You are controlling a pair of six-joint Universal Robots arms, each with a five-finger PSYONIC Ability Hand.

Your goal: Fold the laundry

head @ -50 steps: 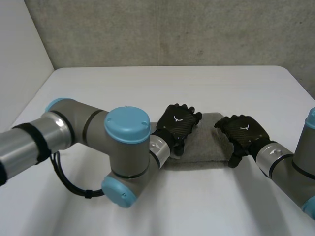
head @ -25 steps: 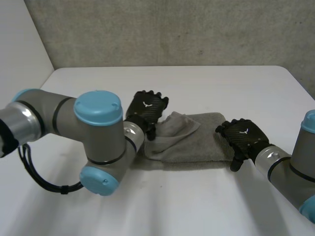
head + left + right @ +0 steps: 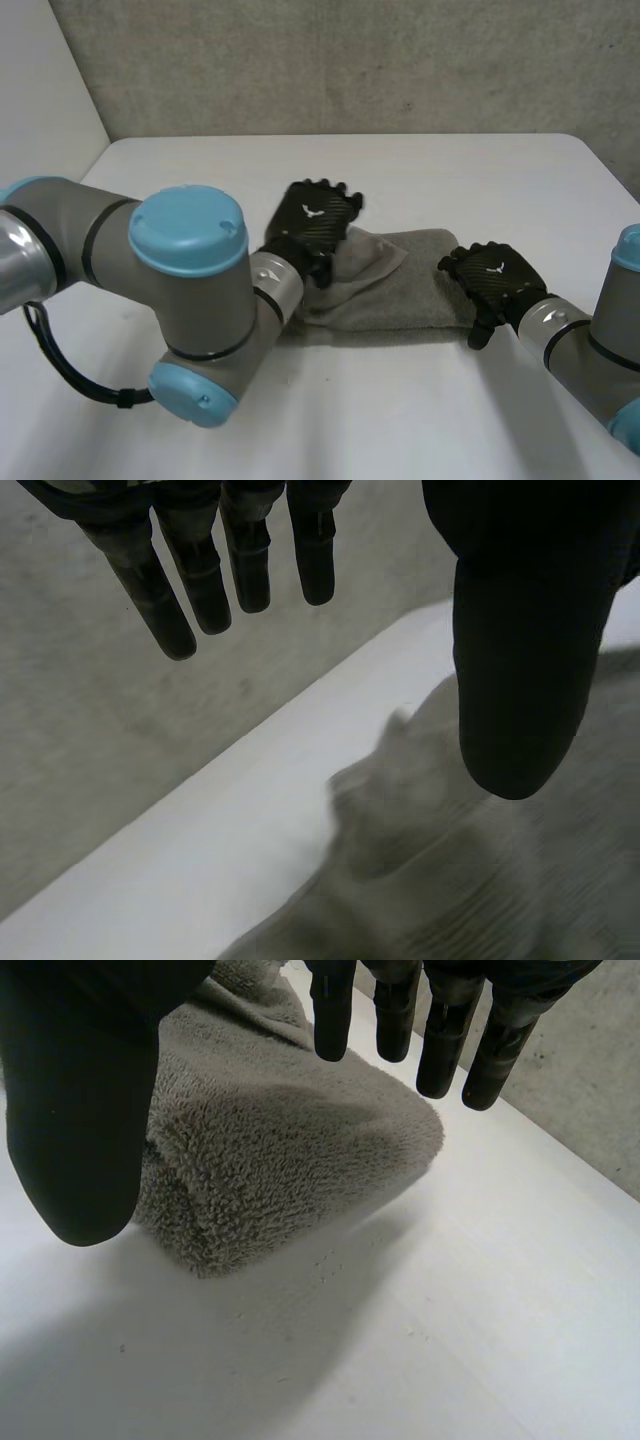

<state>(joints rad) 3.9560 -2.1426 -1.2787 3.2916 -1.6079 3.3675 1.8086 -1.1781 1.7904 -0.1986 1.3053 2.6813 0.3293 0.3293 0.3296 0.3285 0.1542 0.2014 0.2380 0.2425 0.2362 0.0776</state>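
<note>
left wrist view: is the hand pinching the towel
No, the left hand is open, fingers and thumb straight and apart, the grey towel lying unheld beyond them.

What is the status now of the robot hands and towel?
Left robot hand open, over the rumpled end of the towel. Right robot hand open, at its other end. Towel flat on table, not held. Nothing in the way.

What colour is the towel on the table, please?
Plain grey towel, clearest in the right wrist view.
</note>
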